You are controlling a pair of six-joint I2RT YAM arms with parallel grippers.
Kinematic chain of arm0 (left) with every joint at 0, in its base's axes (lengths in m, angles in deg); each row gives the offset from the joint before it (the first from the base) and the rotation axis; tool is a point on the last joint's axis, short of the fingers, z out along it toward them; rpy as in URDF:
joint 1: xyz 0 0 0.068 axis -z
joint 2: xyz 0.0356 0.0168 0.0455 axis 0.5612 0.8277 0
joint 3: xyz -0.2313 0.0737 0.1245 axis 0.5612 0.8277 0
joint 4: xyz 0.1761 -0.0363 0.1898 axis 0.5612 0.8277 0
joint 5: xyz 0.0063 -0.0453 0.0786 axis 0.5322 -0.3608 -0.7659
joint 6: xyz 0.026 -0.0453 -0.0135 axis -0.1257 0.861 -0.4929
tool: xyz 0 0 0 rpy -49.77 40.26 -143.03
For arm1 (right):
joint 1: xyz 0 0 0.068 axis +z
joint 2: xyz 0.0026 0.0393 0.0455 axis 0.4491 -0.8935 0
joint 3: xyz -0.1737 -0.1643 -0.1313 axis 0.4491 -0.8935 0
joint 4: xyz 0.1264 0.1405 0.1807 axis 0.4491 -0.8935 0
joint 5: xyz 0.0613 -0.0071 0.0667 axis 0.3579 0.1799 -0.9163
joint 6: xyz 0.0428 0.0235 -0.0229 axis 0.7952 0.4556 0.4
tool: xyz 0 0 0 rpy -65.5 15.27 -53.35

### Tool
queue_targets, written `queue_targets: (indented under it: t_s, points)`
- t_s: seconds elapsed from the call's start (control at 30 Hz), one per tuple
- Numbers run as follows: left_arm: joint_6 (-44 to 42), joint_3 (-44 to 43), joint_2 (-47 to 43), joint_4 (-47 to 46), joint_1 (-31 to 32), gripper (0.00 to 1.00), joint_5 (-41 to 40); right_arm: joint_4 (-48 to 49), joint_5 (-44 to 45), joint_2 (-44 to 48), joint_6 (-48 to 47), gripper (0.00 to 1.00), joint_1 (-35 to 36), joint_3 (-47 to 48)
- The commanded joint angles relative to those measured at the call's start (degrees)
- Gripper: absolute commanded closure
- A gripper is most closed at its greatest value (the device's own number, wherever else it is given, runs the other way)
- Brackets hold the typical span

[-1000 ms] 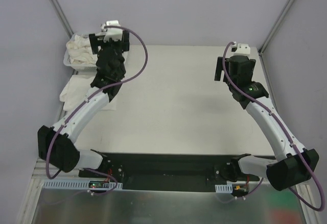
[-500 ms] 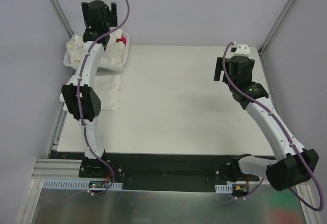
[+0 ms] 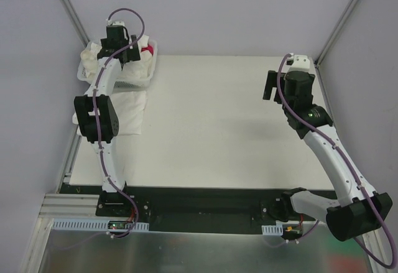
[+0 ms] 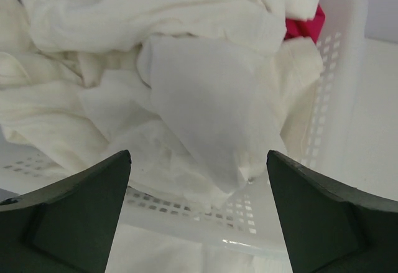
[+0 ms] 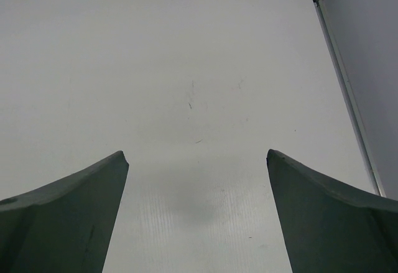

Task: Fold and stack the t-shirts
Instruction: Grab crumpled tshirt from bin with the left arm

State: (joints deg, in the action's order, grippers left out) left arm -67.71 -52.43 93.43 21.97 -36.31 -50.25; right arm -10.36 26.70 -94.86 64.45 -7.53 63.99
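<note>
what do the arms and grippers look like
The left arm and right arm match: white links, black boxy joints, a purple cable looping along each, a white block at the wrist. Dark wedge-shaped fingers on the left gripper and right gripper.

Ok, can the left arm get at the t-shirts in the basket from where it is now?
Probably yes. The left pincer hangs open right above the t-shirts heaped in the basket, with nothing between it and them. The red cloth sits off to one side, clear of the way down.
</note>
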Motion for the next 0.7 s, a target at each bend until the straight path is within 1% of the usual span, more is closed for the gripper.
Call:
queue_targets:
  t_s: [0.0, 0.1, 0.13, 0.17, 0.3, 0.47, 0.57, 0.6, 0.63, 0.67]
  points:
    - [3.76, 3.81, -1.24, 0.21, 0.33, 0.11, 4.15, 1.51, -0.9, 1.4, 1.0, 0.04, -0.61, 0.03]
    - [4.02, 5.39, -0.97, -0.32, 0.42, 0.13, 4.33, 1.34, -0.72, 1.84, 0.92, 0.04, -0.79, -0.23]
    - [4.29, 5.66, -0.88, -0.32, 0.33, 0.15, 4.24, 1.43, -0.63, 1.93, 0.92, 0.04, -0.88, -0.41]
    - [4.37, 5.84, -0.71, -0.58, 0.42, 0.2, 4.24, 1.43, -0.63, 2.02, 0.83, 0.04, -0.88, -0.41]
    - [4.38, 5.66, 0.26, -1.9, 0.42, 0.2, 4.59, 1.43, -1.16, 2.46, 0.92, 0.04, -1.05, -0.67]
    - [4.02, 1.98, 4.21, -2.16, 0.42, 0.21, 4.15, 1.52, -1.42, 4.04, 1.0, 0.04, -1.05, -1.2]
    - [4.02, -0.75, 6.67, -2.34, 0.5, 0.25, 4.15, 1.52, -1.95, 4.74, 1.09, 0.04, -1.14, -1.37]
    - [4.02, -1.45, 7.28, -2.34, 0.5, 0.27, 3.89, 1.52, -2.3, 4.83, 1.09, 0.04, -1.14, -1.46]
    - [4.02, -2.42, 8.07, -2.42, 0.59, 0.37, 3.72, 1.52, -2.39, 4.83, 1.27, 0.04, -1.14, -1.46]
    - [3.94, -2.69, 8.52, -2.51, 0.51, 0.44, 3.54, 1.6, -2.65, 4.92, 1.27, 0.04, -1.05, -1.55]
